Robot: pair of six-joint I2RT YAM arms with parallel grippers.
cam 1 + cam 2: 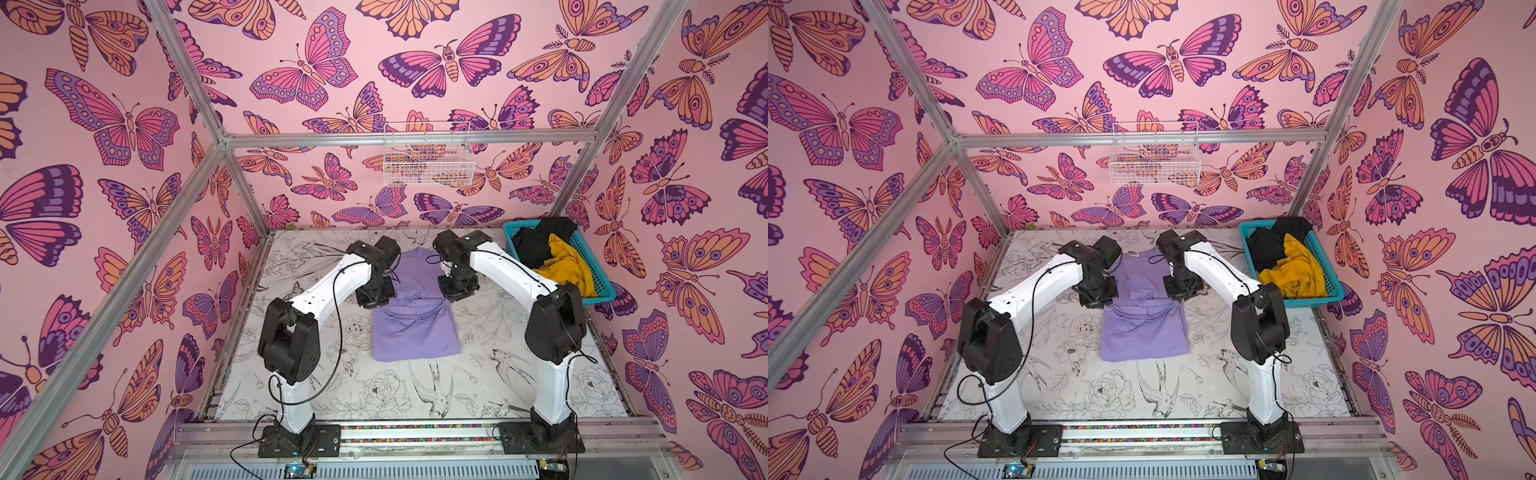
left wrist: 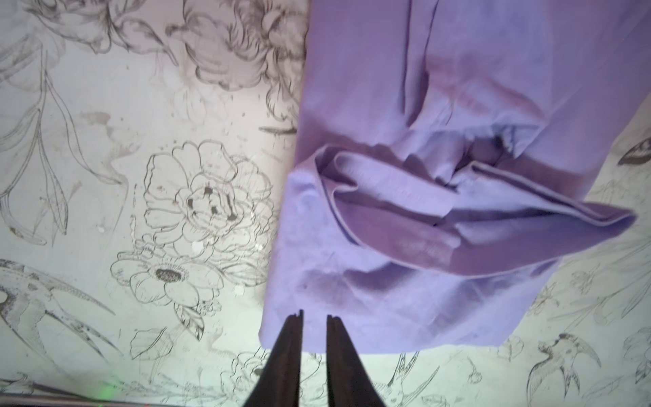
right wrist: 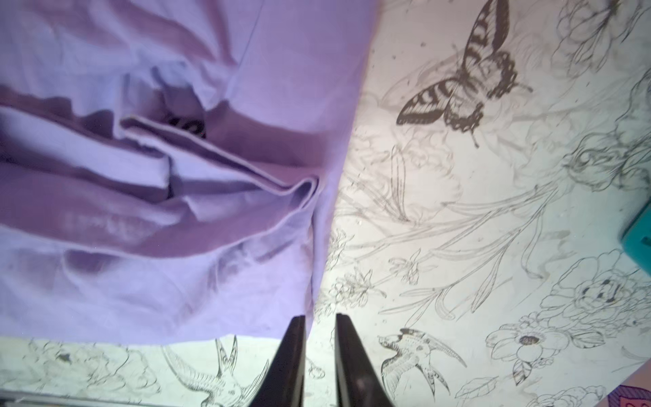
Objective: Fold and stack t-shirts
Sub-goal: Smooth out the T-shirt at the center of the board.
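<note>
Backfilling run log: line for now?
lavender t-shirt part-folded; left fingers open, empty; right fingers open, empty; yellow shirt, black shirt in teal basket

Bare table [image 1: 332,395] at lower centre in both top views is passable; shirt [image 1: 415,332] covers the middle, basket [image 1: 598,298] blocks the right edge.

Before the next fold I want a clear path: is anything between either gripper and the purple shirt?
Nothing visible. The left gripper and right gripper hang right at the edges of the purple shirt, above the table. The basket stands off to the right.
</note>
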